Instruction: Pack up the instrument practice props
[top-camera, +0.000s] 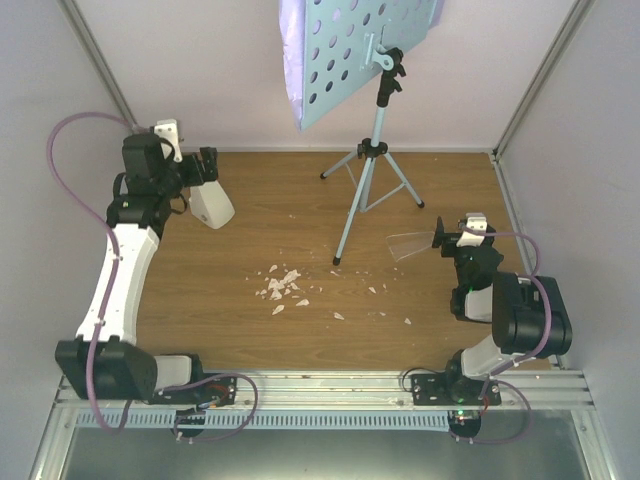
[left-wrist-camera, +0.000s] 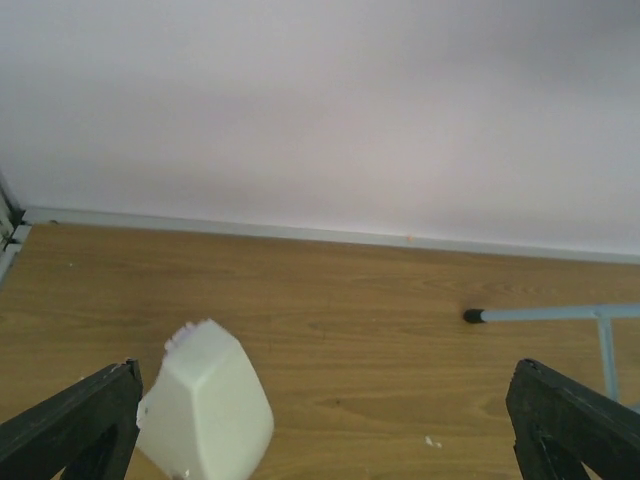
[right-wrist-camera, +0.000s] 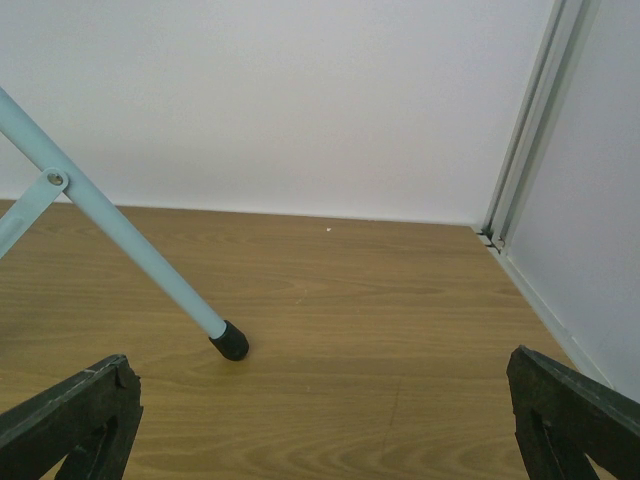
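The metronome (top-camera: 212, 205) sat on the tabletop (top-camera: 300, 200) at far left, just ahead of my left pincer (top-camera: 206, 168), which was released and clearly nearer. My right pincer (top-camera: 440, 236), also released, faced a leg of the music stand (top-camera: 345, 60).

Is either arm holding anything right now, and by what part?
Nothing is held. The left gripper is open, and the metronome sits ungripped on the tabletop just ahead of its fingers. The right gripper is open too, facing a leg of the music stand.
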